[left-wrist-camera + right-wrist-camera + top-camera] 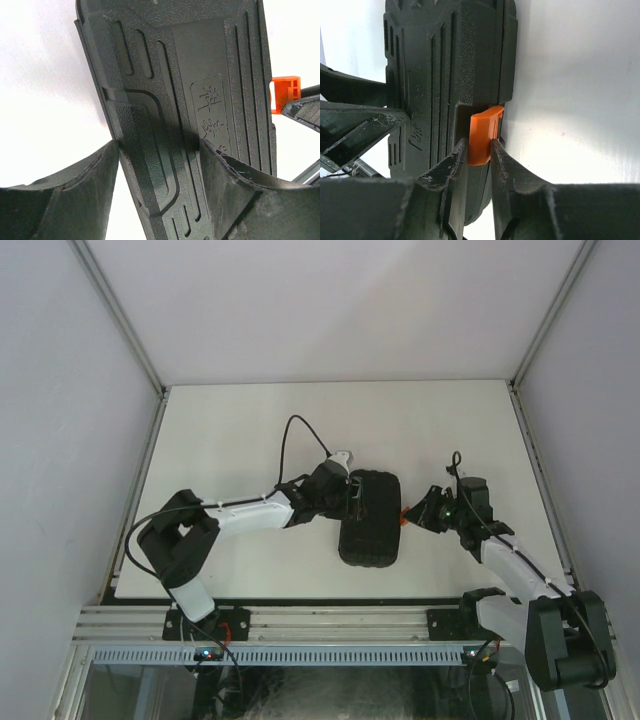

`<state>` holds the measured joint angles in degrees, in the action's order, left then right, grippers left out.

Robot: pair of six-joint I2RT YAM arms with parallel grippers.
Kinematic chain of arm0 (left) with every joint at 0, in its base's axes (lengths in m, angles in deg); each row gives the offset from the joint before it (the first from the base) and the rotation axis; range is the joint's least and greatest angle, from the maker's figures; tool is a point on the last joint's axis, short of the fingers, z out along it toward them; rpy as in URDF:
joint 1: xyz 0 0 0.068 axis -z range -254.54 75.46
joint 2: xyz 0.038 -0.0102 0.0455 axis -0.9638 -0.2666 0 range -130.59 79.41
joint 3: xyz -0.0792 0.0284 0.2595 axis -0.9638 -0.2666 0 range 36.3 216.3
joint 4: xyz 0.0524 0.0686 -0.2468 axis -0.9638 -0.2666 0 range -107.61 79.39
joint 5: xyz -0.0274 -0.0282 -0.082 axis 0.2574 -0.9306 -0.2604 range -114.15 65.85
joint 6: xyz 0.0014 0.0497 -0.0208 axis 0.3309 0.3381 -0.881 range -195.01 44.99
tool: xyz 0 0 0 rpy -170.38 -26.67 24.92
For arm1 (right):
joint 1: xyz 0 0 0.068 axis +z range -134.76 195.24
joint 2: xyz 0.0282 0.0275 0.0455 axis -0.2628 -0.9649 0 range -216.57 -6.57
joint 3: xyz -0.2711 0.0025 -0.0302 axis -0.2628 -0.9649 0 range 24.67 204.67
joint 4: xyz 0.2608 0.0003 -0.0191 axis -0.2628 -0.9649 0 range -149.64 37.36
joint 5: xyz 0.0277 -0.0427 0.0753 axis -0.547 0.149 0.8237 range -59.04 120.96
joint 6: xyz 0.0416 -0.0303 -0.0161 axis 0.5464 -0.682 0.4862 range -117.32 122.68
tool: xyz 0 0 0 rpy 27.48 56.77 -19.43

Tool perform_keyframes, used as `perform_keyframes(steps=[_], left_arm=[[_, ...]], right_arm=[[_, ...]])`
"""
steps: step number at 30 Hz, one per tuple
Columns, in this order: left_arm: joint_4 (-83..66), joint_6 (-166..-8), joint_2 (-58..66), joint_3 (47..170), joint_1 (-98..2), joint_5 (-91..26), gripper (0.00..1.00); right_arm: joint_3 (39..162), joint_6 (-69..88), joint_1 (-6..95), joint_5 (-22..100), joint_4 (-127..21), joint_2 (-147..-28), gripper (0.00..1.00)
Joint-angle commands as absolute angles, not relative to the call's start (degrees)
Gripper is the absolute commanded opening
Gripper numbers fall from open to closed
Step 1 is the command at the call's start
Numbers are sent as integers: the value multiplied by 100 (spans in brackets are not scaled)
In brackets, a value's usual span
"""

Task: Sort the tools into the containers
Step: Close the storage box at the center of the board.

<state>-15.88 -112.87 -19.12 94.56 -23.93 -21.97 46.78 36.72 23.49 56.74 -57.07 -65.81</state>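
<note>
Black textured plastic, the closed tool case point(371, 518) lies mid-table point(240, 430) between the arms. The left gripper point(159, 165) grasps the lid's edge; the right gripper point(480, 150) pinches the orange latch point(483, 135). The latch likely needs a steady pull outward while the left holds firm. Bare table surrounds the case.

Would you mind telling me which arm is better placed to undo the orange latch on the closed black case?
The right. The right gripper already has the orange latch between its fingertips on the case's right edge. The left gripper straddles the tool case from the opposite side, steadying it, well away from the latch.
</note>
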Motion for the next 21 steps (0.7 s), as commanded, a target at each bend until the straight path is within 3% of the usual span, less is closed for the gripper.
perform_keyframes(steps=[1,21], left_arm=[[-2827,-10893,-2482,9197,-2356,-2045,67],[-2818,-10902,-2571,9235,-2348,-2089,67]], right_arm=[[5069,3953,2560,6029,-4871,-6419,21],[5070,4111,2947,6083,-4509,-6855,25]])
